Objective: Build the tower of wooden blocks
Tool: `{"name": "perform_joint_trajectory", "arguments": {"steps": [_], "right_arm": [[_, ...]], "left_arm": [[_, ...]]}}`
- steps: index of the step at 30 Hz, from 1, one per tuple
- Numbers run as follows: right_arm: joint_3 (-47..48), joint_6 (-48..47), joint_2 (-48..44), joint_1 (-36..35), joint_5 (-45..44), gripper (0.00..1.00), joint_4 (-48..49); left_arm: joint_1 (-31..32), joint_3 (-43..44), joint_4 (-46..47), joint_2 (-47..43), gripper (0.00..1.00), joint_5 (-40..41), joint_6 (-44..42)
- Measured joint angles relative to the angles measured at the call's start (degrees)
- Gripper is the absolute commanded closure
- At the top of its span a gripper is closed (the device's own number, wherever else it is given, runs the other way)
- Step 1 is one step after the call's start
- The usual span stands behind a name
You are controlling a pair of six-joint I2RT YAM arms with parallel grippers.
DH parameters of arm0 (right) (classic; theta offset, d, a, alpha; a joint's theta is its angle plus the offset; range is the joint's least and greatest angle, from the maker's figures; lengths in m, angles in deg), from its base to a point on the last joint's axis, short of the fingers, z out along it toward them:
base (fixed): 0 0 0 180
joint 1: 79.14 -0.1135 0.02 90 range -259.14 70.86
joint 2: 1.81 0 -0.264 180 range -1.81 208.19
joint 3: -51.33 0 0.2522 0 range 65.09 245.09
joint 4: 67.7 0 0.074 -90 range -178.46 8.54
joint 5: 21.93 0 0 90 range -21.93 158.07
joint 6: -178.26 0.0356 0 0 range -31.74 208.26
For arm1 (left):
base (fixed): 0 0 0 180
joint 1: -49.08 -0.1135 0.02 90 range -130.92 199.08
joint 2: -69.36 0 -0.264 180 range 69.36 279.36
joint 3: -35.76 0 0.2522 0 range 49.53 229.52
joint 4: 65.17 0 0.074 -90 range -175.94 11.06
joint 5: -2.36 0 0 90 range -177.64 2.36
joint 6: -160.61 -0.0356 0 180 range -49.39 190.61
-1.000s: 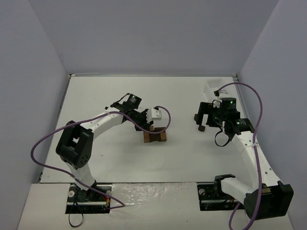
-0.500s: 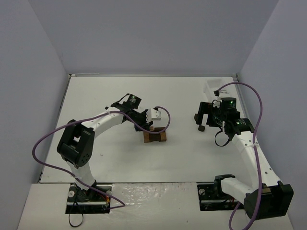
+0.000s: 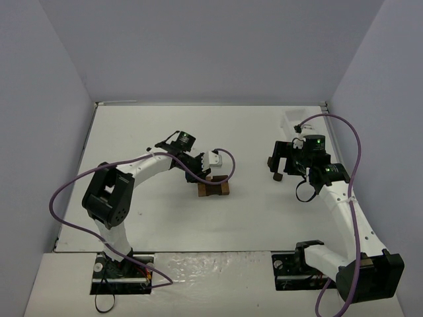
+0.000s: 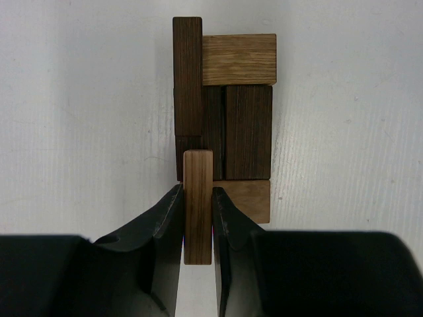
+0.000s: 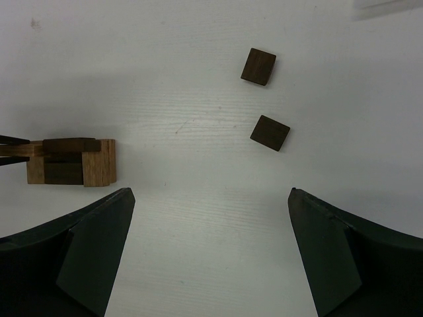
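The wood block tower [image 3: 213, 187] is a low stack of dark brown and light tan blocks at the table's middle. It also shows in the left wrist view [image 4: 231, 119] and in the right wrist view [image 5: 73, 162]. My left gripper [image 4: 197, 201] is shut on a light tan block [image 4: 197, 218], held level at the tower's back left edge, in line with a dark block [image 4: 188, 76] on top. My right gripper [image 5: 210, 193] is open and empty, hovering right of the tower. Two loose dark blocks [image 5: 258, 67] [image 5: 269, 133] lie on the table ahead of it.
A white tray [image 3: 291, 119] stands at the back right by the right arm. One loose dark block [image 3: 278, 177] shows just below the right gripper [image 3: 281, 162] in the top view. Purple cables loop beside both arms.
The left arm has shifted slightly to the right, with the tan block still held at the tower. The right arm has not moved.
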Motion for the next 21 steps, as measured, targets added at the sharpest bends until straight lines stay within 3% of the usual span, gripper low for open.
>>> {"name": "perform_joint_trajectory", "arguments": {"steps": [21], "right_arm": [[0.0, -0.34, 0.0, 0.0, 0.97, 0.0, 0.14]], "left_arm": [[-0.02, 2.13, -0.26, 1.83, 0.84, -0.82, -0.13]]}}
